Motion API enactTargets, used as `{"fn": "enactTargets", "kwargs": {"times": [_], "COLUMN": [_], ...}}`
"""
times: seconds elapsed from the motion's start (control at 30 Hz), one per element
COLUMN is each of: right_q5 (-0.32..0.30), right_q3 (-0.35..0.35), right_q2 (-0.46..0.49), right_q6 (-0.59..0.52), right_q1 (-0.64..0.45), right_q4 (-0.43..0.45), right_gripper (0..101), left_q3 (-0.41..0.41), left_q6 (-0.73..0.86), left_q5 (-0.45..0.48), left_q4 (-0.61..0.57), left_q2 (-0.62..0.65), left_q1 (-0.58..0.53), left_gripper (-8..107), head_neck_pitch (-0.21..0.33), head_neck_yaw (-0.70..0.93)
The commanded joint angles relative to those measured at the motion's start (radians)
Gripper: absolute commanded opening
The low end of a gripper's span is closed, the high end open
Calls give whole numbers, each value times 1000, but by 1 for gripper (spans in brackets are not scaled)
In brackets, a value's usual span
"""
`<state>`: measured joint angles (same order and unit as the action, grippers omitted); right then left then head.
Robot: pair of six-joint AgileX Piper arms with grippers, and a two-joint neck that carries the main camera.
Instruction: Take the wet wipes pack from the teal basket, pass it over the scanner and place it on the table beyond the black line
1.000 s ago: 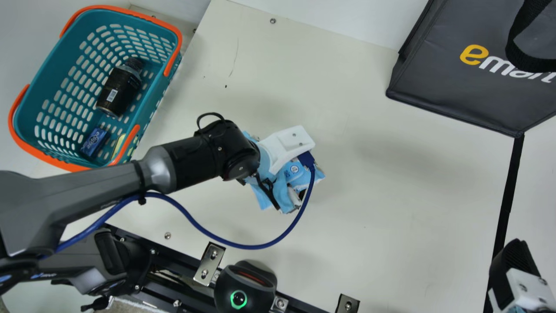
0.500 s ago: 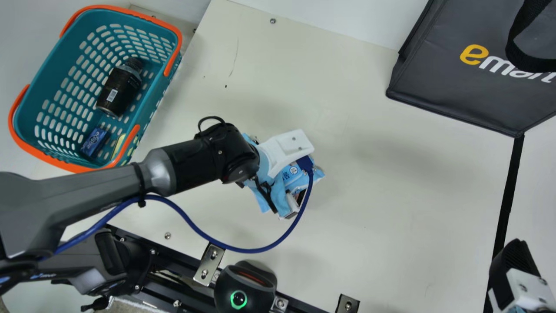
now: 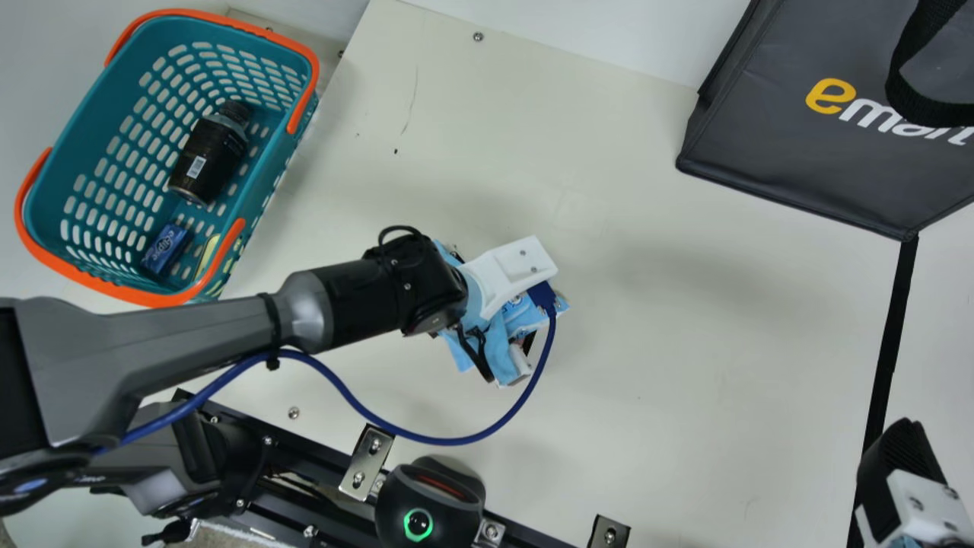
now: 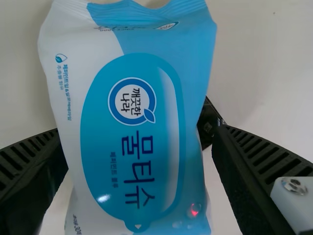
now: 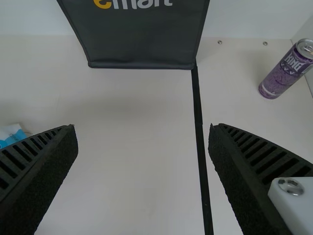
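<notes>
Gripper [image 3: 517,266], left, wide open astride pack [image 4: 132,147]

Taking the way the right gripper [image 3: 902,464] points as twelve o'clock, and the middle of its gap as the dial's centre, the dark grey bag [image 5: 142,44] stands at twelve on the cream table [image 5: 127,171], before the white wall [image 5: 29,19]. The black line [image 5: 199,132] runs from the bag's near corner at one o'clock to five, passing between the widely parted ribbed fingers [image 5: 274,156]. Across it, between two and three, a purple can [image 5: 286,71] stands upright; two screws [image 5: 219,42] sit between one and two. At nine lies a blue-and-white corner of the wet wipes pack [image 5: 13,138].
</notes>
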<state>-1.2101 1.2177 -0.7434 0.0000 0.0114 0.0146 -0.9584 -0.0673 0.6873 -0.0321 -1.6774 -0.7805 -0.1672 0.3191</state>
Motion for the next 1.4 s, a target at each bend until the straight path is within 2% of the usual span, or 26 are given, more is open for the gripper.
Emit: {"fn": "enactTargets", "kwargs": {"times": [0.0,0.4,0.97,1.37], "right_q5": [0,0,0,0], "right_q3": [0,0,0,0], "right_q2": [0,0,0,0], "right_q6": [0,0,0,0], "right_q1": [0,0,0,0], "right_q4": [0,0,0,0], "right_gripper": [95,95,95,95], "left_q3": [3,4,-14,-129], "left_q6": [-21,-98,-135,-344], "left_q5": [-14,-33,4,62], "left_q4": [17,58,56,27], "left_q2": [-2,20,59,-8], "left_q1": [-4,-7,11,-18], "left_gripper": [70,-8,-8,-8], "head_neck_pitch": [29,29,29,29], "head_neck_yaw": [2,2,2,2]}}
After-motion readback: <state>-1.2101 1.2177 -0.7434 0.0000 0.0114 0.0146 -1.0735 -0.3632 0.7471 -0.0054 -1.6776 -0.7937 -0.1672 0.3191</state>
